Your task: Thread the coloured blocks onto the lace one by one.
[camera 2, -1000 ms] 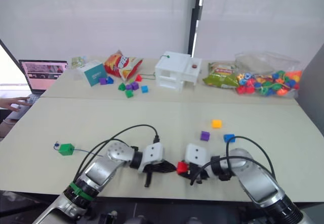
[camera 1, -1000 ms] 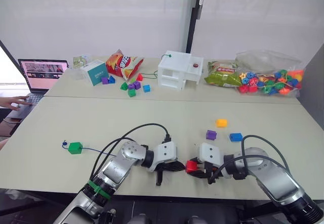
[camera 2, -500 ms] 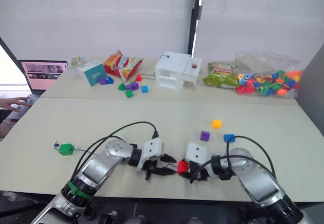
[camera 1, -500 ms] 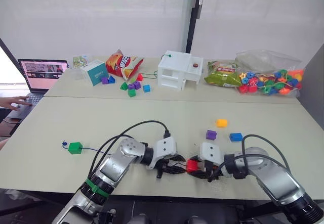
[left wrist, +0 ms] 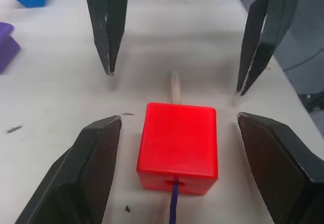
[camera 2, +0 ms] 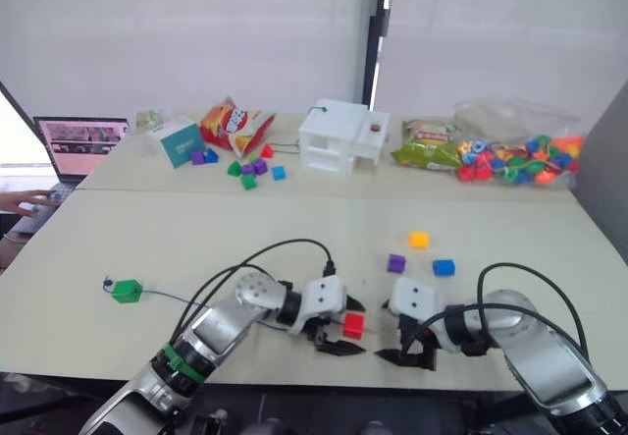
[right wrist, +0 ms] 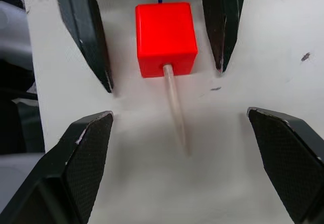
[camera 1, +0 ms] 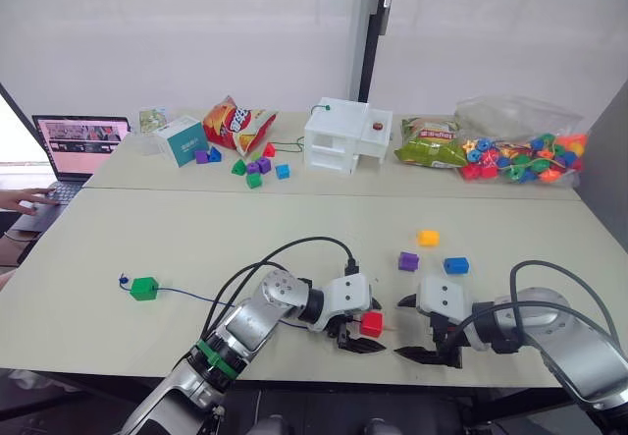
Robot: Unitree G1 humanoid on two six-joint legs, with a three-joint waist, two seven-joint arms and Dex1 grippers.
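Note:
A red block (camera 1: 371, 324) lies on the table near the front edge, with the dark-blue lace (left wrist: 173, 207) running into one face and its pale stiff tip (right wrist: 175, 107) sticking out the other side. My left gripper (camera 1: 376, 326) is open, its fingers (left wrist: 88, 166) standing apart on either side of the block without touching it. My right gripper (camera 1: 399, 328) faces it, open, straddling the tip. Far to the left, a green block (camera 1: 144, 288) sits on the lace (camera 1: 186, 292). The purple (camera 1: 409, 260), blue (camera 1: 456, 265) and yellow (camera 1: 429, 238) blocks lie loose beyond the grippers.
On the far table stand a white box (camera 1: 348, 138), a chips bag (camera 1: 238, 123), a teal box (camera 1: 182, 140), small triangular pieces (camera 1: 255, 170), a green snack bag (camera 1: 432, 143) and a bag of beads (camera 1: 520, 155). At far left are a laptop (camera 1: 78, 145) and a person's hand (camera 1: 20, 197).
Both grippers have opened, and the right one has let go of the red block, which now rests on the table. The left gripper moved right around it; the right gripper drew back to the right.

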